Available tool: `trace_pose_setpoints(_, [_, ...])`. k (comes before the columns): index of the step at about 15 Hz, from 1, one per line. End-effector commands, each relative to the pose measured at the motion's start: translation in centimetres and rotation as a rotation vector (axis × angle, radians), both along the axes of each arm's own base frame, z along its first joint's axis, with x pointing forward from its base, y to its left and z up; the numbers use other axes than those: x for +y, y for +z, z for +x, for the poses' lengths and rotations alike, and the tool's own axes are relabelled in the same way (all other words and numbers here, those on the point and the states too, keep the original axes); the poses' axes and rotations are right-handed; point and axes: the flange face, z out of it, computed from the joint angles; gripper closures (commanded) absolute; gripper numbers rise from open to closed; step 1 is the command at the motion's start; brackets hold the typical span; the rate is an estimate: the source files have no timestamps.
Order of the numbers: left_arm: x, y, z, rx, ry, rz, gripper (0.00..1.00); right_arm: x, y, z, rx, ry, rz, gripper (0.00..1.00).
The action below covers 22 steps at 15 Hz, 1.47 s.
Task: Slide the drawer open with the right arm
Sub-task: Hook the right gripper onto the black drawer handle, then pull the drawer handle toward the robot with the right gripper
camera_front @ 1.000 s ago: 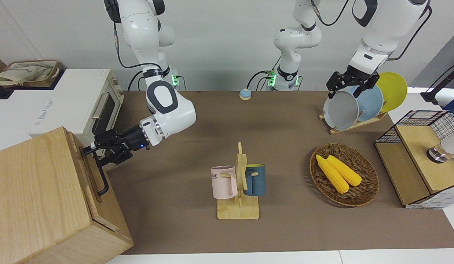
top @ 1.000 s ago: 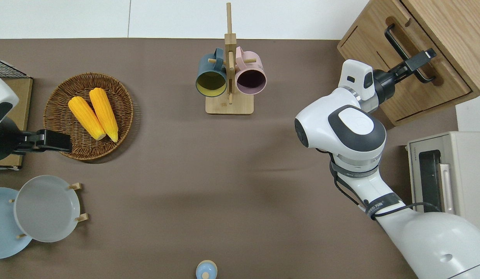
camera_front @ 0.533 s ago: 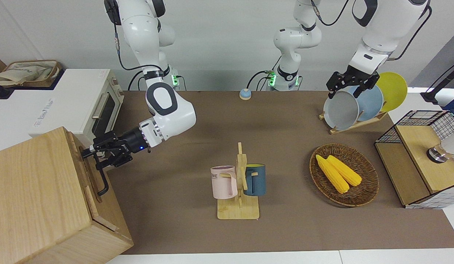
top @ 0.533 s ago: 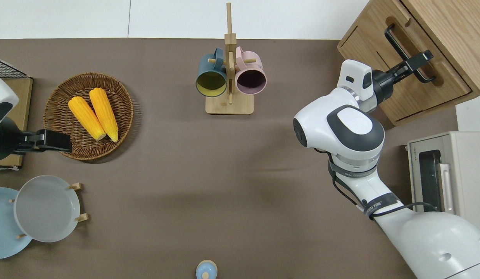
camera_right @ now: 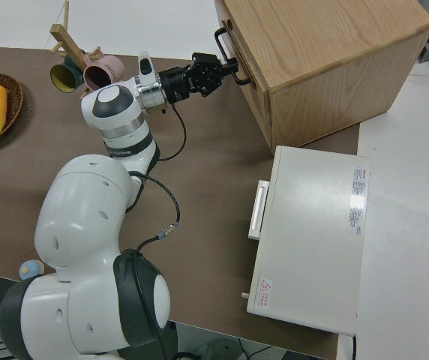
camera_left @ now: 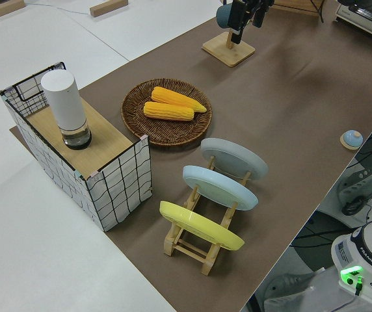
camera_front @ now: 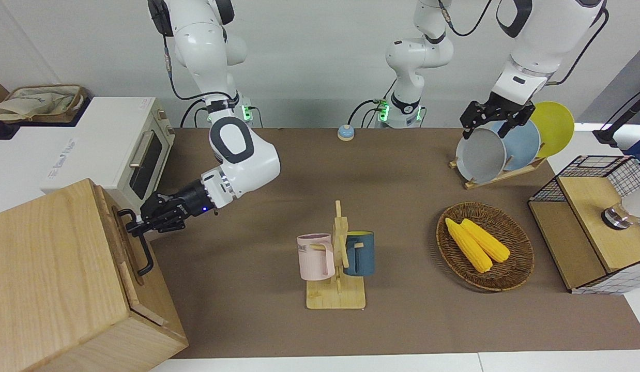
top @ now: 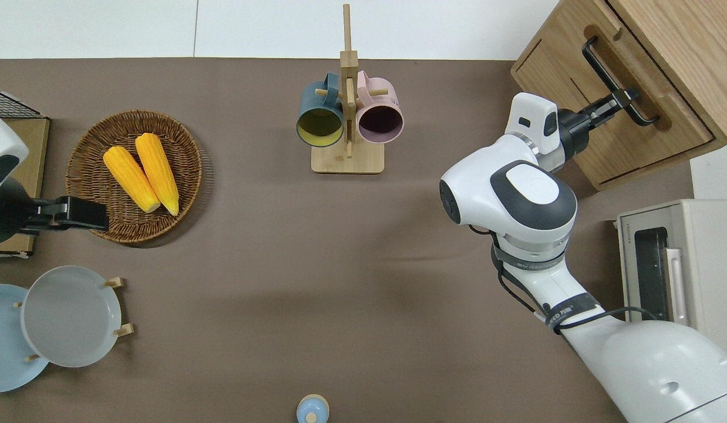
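Gripping the black metal bar handle (top: 613,81) of the wide shallow light-wood drawer (top: 619,114), high in the large pale wooden box cabinet (camera_front: 51,279): black two-finger right gripper (top: 623,98), fingers clenched across the bar near its robot-side end. Left gripper (camera_front: 493,118) parked; finger state unclear.

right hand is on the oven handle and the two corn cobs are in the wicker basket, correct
Not quite. The right hand is at the black bar handle of the drawer, not the oven's; the overhead view shows it. The two corn cobs are indeed in the wicker basket.
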Motion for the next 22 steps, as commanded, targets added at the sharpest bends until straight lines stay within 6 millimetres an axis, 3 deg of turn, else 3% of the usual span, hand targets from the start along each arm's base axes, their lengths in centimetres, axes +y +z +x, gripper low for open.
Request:
trace_pose_setpoints(1, [0.0, 0.5, -0.3, -0.005, -0.008, 0.013, 0.00, 0.4, 0.3, 0.3, -0.019, -0.004, 0.024, 0.931])
trace_pose_setpoints(4, [0.1, 0.5, -0.3, -0.005, -0.007, 0.013, 0.00, 0.7, 0.3, 0.1, -0.016, -0.017, 0.032, 0.984])
trace_pose_setpoints(13, [0.0, 0.4, -0.3, -0.004, -0.008, 0.013, 0.00, 3.1, 0.7, -1.3, 0.011, -0.070, 0.020, 0.984])
trace_pose_setpoints(15, [0.1, 0.4, -0.3, -0.004, -0.008, 0.013, 0.00, 4.7, 0.8, -1.8, 0.015, -0.062, 0.029, 0.986])
trace_pose_setpoints(22, [0.1, 0.5, -0.3, -0.005, -0.008, 0.013, 0.00, 7.0, 1.3, -3.4, 0.038, -0.105, 0.016, 0.986])
